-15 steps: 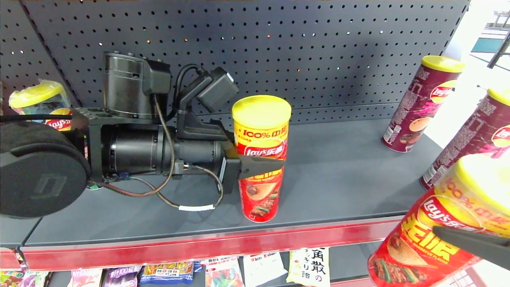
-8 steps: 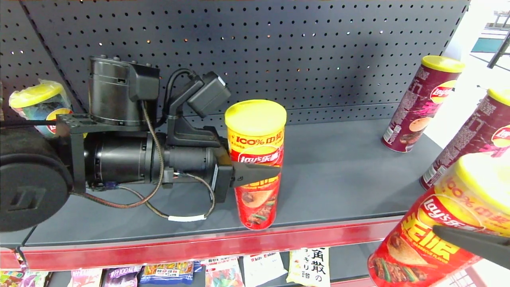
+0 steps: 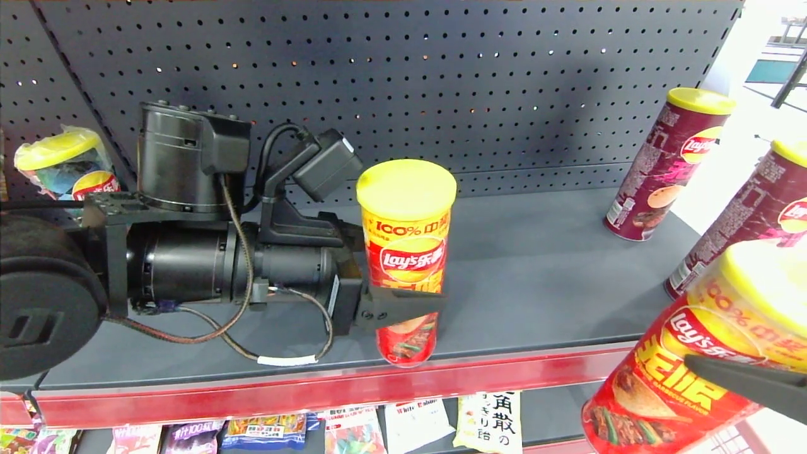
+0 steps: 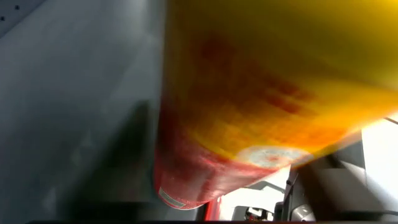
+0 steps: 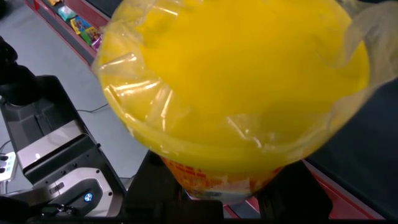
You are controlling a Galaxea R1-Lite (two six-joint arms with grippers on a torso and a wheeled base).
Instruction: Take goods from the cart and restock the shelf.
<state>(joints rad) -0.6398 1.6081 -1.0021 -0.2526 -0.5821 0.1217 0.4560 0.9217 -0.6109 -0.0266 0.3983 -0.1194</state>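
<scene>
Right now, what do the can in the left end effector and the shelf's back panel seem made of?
Can: likely cardboard tube, glossy printed wrap; lid looks smooth yellow plastic. Back panel: probably painted metal, matte grey, regular punched holes.

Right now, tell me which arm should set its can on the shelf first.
Left. The left gripper is letting go of its upright red can on the shelf board, near the front edge. The right gripper holds a tilted red can lower, out in front of the shelf.
</scene>
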